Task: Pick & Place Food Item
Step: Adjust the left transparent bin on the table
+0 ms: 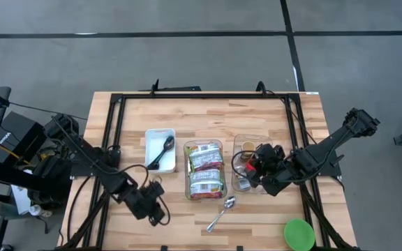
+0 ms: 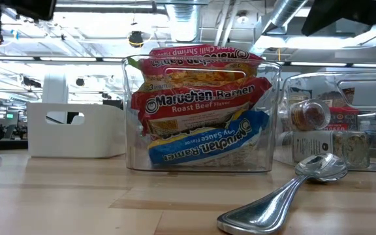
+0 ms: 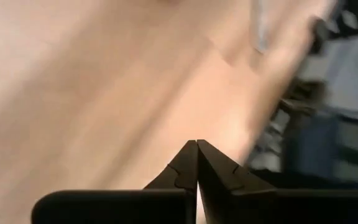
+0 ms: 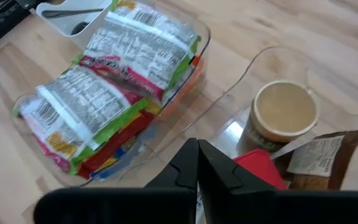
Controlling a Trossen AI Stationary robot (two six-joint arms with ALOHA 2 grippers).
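Observation:
Several ramen packets (image 1: pixel 205 169) lie stacked in a clear bin (image 4: pixel 197 46) at the table's middle. To its right, a second clear bin (image 1: pixel 241 143) holds a tan-lidded jar (image 4: pixel 284 112), a red-capped item (image 4: pixel 261 167) and a brown packet (image 4: pixel 323 155). My right gripper (image 4: pixel 197 143) hovers shut above this bin, beside the red cap, with nothing between its fingers. My left gripper (image 3: pixel 197 143) is shut over bare wood near the table's near left edge (image 1: pixel 160 215), empty.
A white bin (image 1: pixel 160 150) with a black spoon (image 1: pixel 166 148) stands left of the ramen bin. A metal spoon (image 1: pixel 222 213) lies on the wood near the front edge. A green round lid (image 1: pixel 299 233) sits at the near right corner.

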